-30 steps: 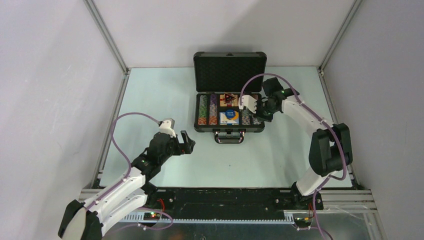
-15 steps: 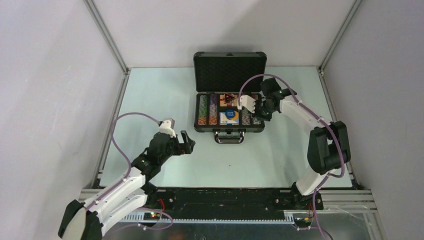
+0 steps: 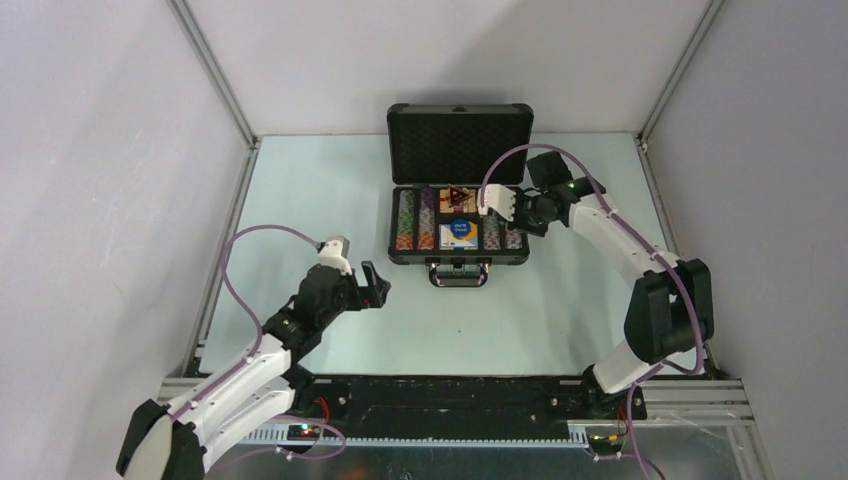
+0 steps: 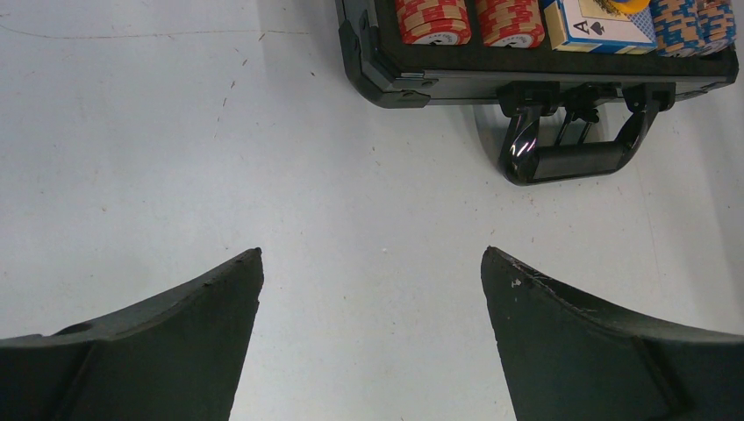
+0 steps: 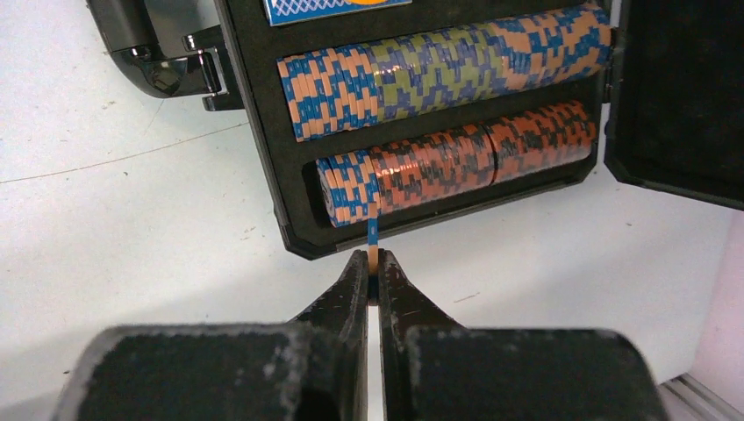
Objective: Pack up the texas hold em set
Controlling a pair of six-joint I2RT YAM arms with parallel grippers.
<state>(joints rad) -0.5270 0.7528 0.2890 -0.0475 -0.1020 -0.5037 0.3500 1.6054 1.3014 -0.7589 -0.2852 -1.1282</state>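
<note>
1. Pale counter (image 3: 330, 190), grey walls: the dark grey hard briefcase (image 3: 459, 142) lies open at the far middle, its slots nearly full of striped poker chips (image 5: 447, 162).
2. My right hand (image 5: 373, 263) pinches one blue-and-orange chip (image 5: 373, 235) beside the outermost row; seating it and closing the case remain.
3. My left hand (image 4: 370, 254) gapes wide, empty.
4. Versus a second ago, only the right arm (image 3: 668, 312) has moved, its hand rising slightly.

The pale table (image 3: 300, 200) (faintly scuffed) carries 1 thing, the open briefcase (image 3: 458, 143). It sits ahead and right of the left gripper (image 4: 372, 254) jaws, with 1 corner just beyond the right gripper (image 5: 372, 261) jaws.
</note>
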